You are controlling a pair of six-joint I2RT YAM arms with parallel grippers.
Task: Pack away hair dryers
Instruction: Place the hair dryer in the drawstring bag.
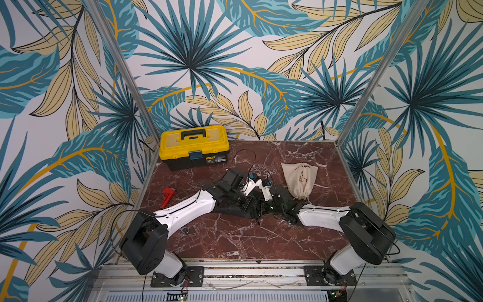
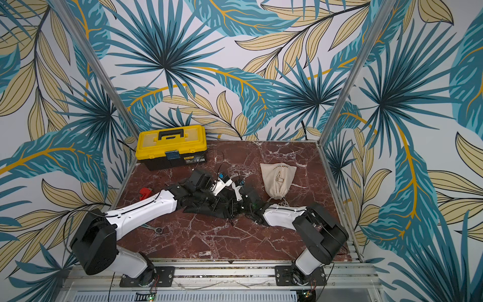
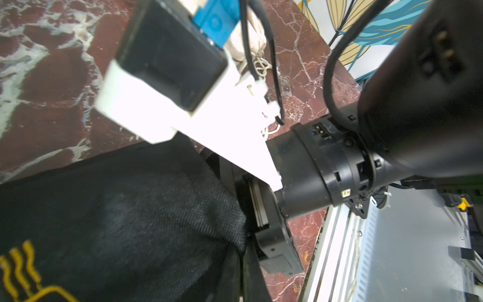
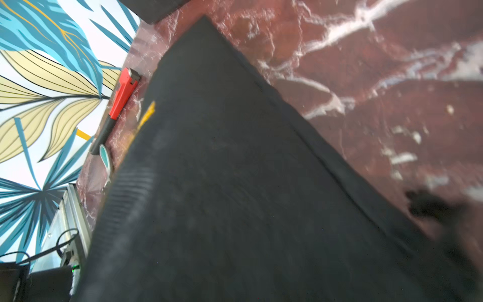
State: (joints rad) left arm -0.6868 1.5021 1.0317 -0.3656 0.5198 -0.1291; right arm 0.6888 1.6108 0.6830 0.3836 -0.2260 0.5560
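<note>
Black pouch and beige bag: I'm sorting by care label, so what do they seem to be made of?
Black pouch: woven cloth, matte, probably a coarse twill; fine diagonal ribs show in the left wrist view. Beige bag: unbleached cotton-like or linen-like cloth, matte; it creases softly and gathers at a drawstring neck in both top views.

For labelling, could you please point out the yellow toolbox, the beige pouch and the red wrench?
Yellow toolbox (image 1: 172, 146): in a top view, on its lid.
Beige pouch (image 1: 300, 180): in a top view, on its printed front.
Red wrench (image 4: 122, 94): right wrist view, on its red body.
</note>
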